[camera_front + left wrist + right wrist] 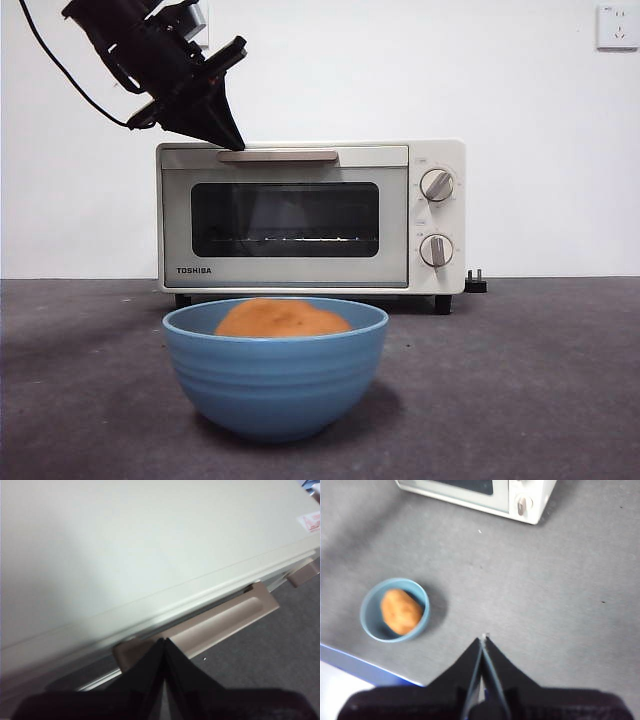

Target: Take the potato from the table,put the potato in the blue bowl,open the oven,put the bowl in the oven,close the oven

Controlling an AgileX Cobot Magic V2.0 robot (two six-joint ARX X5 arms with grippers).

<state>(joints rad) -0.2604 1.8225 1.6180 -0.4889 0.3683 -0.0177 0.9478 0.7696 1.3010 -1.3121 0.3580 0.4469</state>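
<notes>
Hovering just above the oven [310,215] handle [278,155], left gripper's [232,140] fingers press together.

Potato [281,318]: lower half hidden behind bowl [275,380] rim, front view. Oven [125,555]: cropped at all but the 5 o'clock side, left wrist view; only its knob corner shows at 12 o'clock, right wrist view. Handle [220,620]: one end covered by left gripper [164,642]. Dial markings: too small to read.

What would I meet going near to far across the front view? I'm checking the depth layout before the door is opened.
blue bowl holding the potato → bare table → oven, with the left claw at its handle → wall socket.
</notes>
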